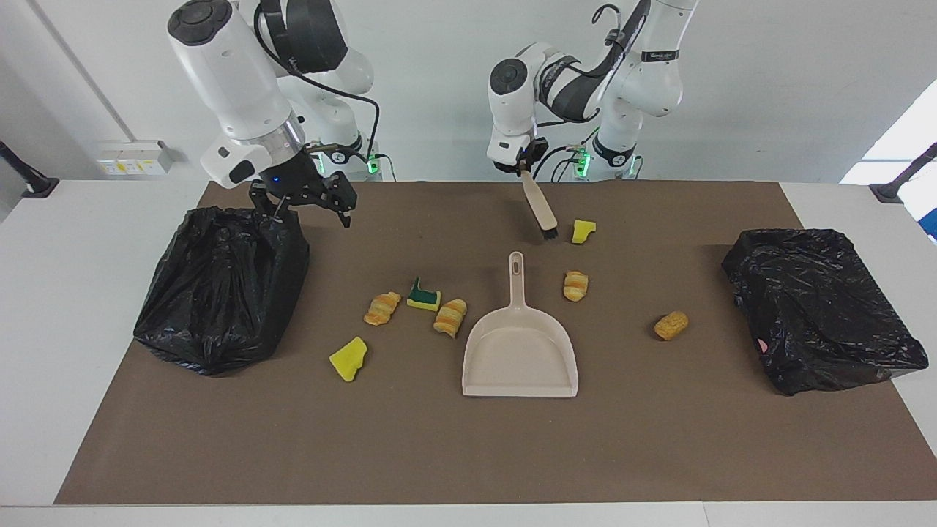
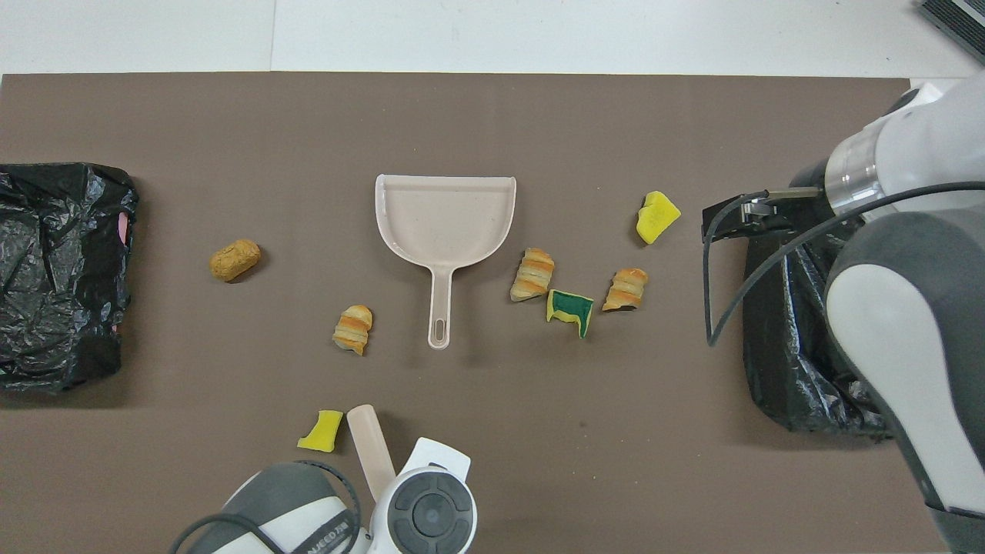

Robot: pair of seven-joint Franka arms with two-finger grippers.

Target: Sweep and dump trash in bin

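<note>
My left gripper (image 1: 524, 170) is shut on the handle of the beige brush (image 1: 540, 208). The brush slants down, and its black bristles sit low over the mat right beside a yellow sponge chunk (image 1: 583, 231). In the overhead view the brush (image 2: 369, 450) pokes out from under the left arm, next to that sponge (image 2: 322, 431). The beige dustpan (image 1: 520, 351) lies mid-mat with its handle toward the robots. Trash is scattered around it: a croissant piece (image 1: 575, 285), a bread piece (image 1: 671, 325), two more croissants (image 1: 450, 317) (image 1: 382, 308), a green-yellow sponge (image 1: 424, 296) and a yellow sponge (image 1: 348, 359). My right gripper (image 1: 311, 208) hangs open over the rim of a black-bagged bin (image 1: 219, 285).
A second black-bagged bin (image 1: 820, 307) stands at the left arm's end of the brown mat (image 1: 468, 454). The right arm's cable loops out over the mat beside its bin (image 2: 793, 346) in the overhead view.
</note>
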